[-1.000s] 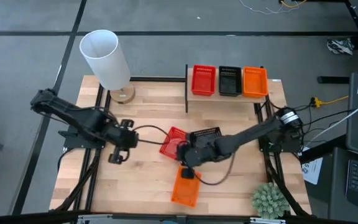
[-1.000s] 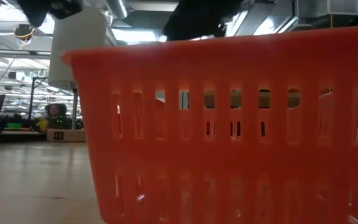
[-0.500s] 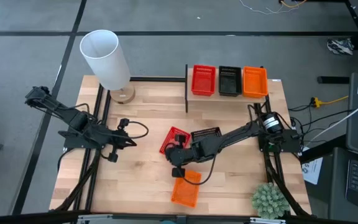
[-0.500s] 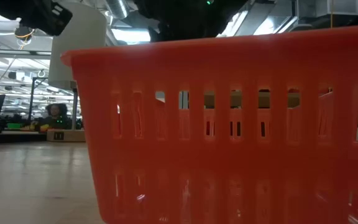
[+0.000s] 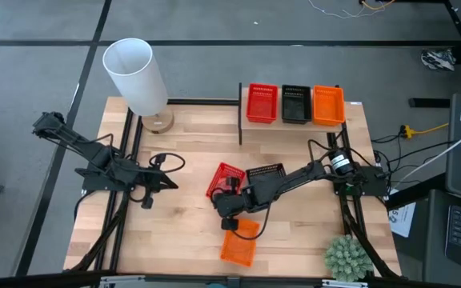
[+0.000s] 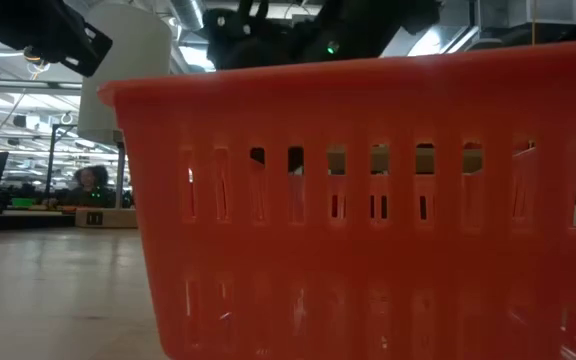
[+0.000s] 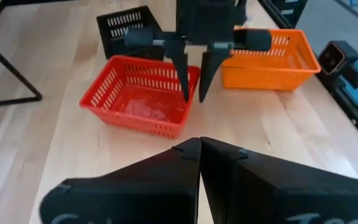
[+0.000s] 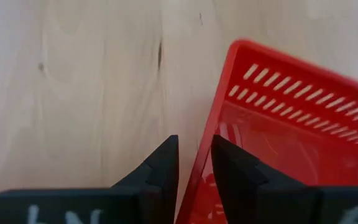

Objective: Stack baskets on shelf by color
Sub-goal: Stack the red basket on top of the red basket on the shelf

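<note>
A red basket (image 5: 222, 178) lies flat on the table beside a black basket (image 5: 268, 173). An orange basket (image 5: 238, 242) lies nearer the near edge and fills the low view (image 6: 368, 200). On the shelf (image 5: 294, 122) stand a red (image 5: 262, 104), a black (image 5: 296, 104) and an orange basket (image 5: 329, 105). My right gripper (image 7: 194, 93) is open and points down. It straddles the red basket's near-side wall (image 8: 199, 163), one finger inside and one outside. I see no plain touch. My left gripper (image 7: 199, 149) is shut and waits at the table's left.
A tall white cylinder lamp (image 5: 136, 76) stands at the far left corner. A green spiky plant (image 5: 346, 256) sits at the near right corner. Black frame rails (image 5: 122, 216) run along both table sides. Bare wood lies between my left gripper and the red basket.
My right gripper has come down, and stands at the red basket's near wall. My left gripper has turned nearly in place. The baskets have stayed where they were.
</note>
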`<action>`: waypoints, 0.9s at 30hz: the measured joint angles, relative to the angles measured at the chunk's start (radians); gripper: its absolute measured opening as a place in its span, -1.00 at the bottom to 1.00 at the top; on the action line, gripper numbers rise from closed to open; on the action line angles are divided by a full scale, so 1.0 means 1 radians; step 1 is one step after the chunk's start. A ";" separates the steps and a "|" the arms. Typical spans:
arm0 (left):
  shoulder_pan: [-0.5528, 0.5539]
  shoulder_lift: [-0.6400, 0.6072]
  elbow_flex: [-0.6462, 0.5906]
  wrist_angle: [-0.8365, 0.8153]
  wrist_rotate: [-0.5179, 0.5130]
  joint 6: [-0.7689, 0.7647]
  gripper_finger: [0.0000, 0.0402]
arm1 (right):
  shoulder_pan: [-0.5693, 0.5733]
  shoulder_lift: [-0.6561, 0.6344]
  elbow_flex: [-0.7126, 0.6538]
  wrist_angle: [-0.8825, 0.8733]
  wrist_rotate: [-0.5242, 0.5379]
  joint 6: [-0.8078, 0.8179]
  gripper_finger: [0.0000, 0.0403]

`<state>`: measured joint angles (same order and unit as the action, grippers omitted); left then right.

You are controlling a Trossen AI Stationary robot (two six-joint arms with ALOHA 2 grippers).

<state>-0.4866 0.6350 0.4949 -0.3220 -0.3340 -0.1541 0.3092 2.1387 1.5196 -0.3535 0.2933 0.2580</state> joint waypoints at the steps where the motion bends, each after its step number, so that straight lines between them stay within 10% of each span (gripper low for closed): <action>1: 0.000 0.004 -0.004 0.015 0.000 0.003 -1.00 | 0.000 0.002 0.000 -0.011 0.000 0.003 -0.53; 12: 0.000 0.013 -0.008 0.025 0.000 0.006 -1.00 | -0.001 -0.001 0.000 -0.140 0.054 0.027 -0.94; 27: 0.018 -0.076 -0.238 0.347 0.002 0.273 -1.00 | 0.030 -0.245 0.002 -0.242 0.263 -0.090 -0.99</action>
<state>-0.4689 0.5595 0.2565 0.0248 -0.3325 0.1191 0.3394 1.8935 1.5215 -0.5951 0.5567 0.1685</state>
